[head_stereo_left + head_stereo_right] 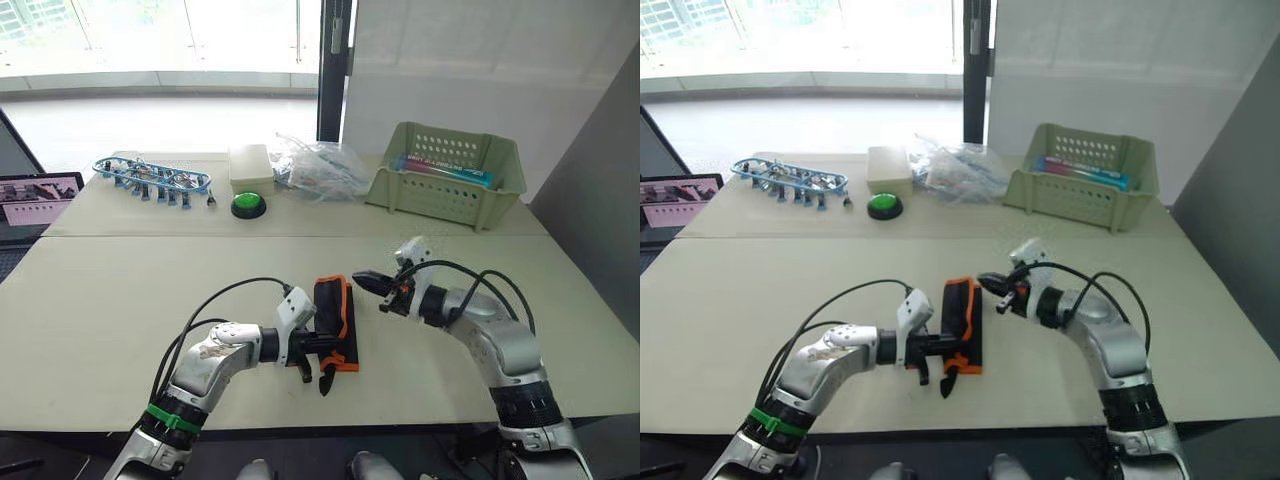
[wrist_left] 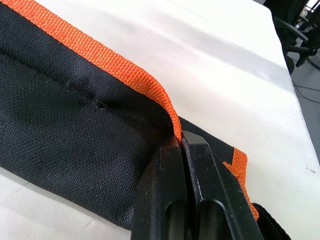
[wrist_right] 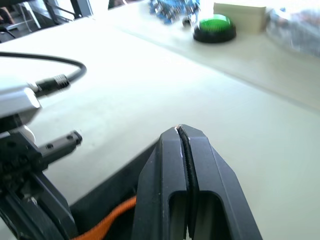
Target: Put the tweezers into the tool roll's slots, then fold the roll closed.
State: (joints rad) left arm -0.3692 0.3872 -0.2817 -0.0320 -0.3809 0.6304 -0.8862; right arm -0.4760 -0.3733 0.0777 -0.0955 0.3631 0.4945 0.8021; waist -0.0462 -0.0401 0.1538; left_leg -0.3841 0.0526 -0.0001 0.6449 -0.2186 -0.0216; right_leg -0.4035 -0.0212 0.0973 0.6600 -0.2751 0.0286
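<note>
Pinching tool roll (image 1: 335, 320) edging (folded): left pincer (image 2: 181, 139)

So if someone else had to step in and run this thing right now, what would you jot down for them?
Left end effector: shut on the orange edging of the tool roll, at its near end.
Right end effector: shut, holding nothing, hovering just beside the roll's far end.
Tool roll: lying near the middle of the table, folded into a narrow strip.
Tweezers: none visible loose on the table; whether they sit inside the roll cannot be seen.
Left to do: check that the tweezers are in their slots and that the fold is finished, then let go.
</note>
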